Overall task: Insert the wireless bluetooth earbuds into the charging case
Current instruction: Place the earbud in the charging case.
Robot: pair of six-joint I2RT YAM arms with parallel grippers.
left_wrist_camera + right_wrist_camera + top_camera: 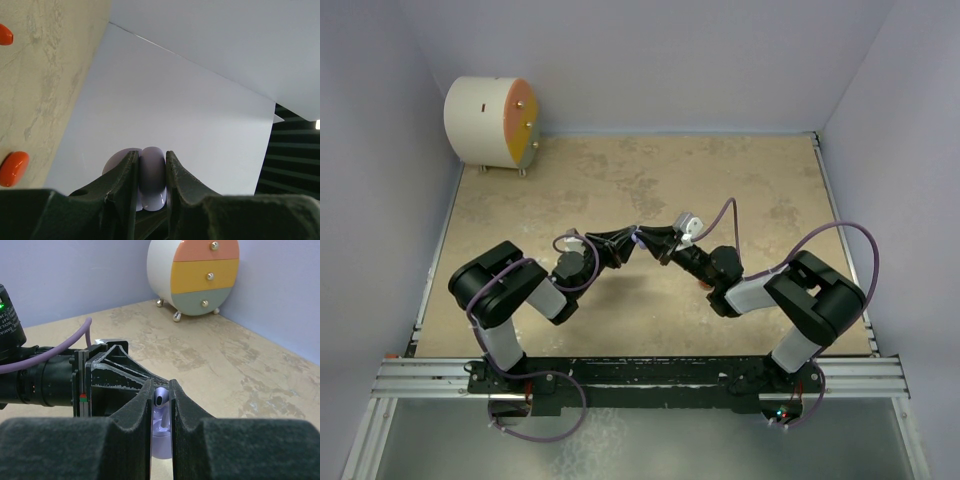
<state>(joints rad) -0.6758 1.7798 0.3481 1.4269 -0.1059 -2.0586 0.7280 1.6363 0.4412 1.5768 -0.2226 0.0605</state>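
Observation:
My left gripper (151, 152) is shut on the open lavender charging case (151, 175) and holds it above the table. My right gripper (161, 385) is shut on a lavender earbud (160, 399), stem down, right over the case's inside (162, 445). In the top view the two grippers meet tip to tip at the table's middle, left gripper (623, 243) and right gripper (656, 243). Two small red pieces (12, 167) (5, 35) lie on the table at the left edge of the left wrist view. I cannot tell whether they are earbuds. The second lavender earbud is not in view.
A round white drawer cabinet (490, 122) with orange, yellow and green fronts (195, 275) stands at the far left corner. Lavender walls enclose the beige table (740, 190) at the back and sides. A metal rail (640, 375) runs along the near edge.

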